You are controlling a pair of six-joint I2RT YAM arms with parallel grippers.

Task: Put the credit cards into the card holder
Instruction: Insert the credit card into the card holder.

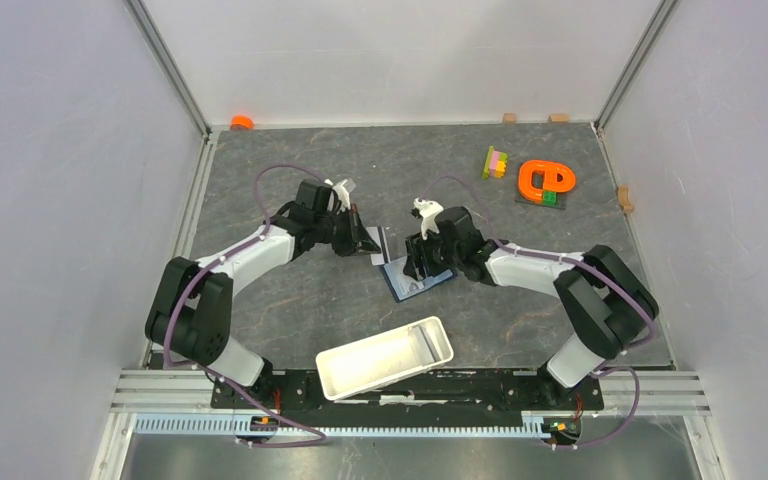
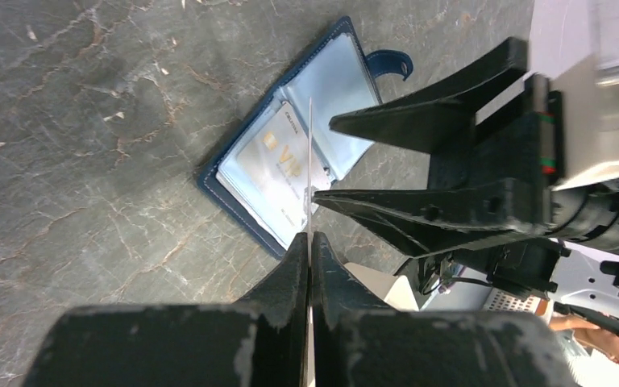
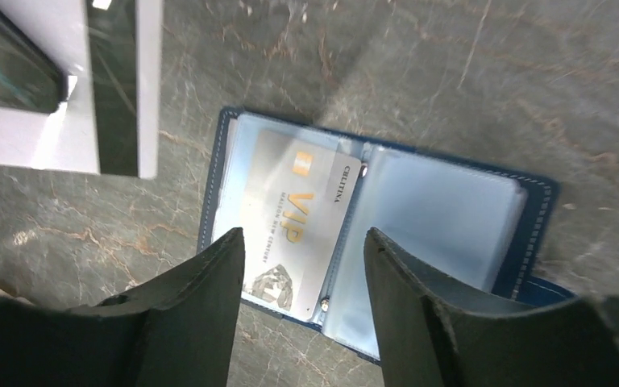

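Now left gripper [image 2: 309,246] pinches credit card [image 3: 117,97] edge-on; right gripper [image 3: 302,242] hovers spread over open card holder [image 3: 451,210], white tray [image 1: 385,358] nearer.

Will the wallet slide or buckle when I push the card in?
It may slide: the wallet lies loose on the smooth table, and the open right gripper over it isn't visibly pinning it. Its clear sleeves look thin and floppy, so they may buckle. It lies flat, so closing seems unlikely.
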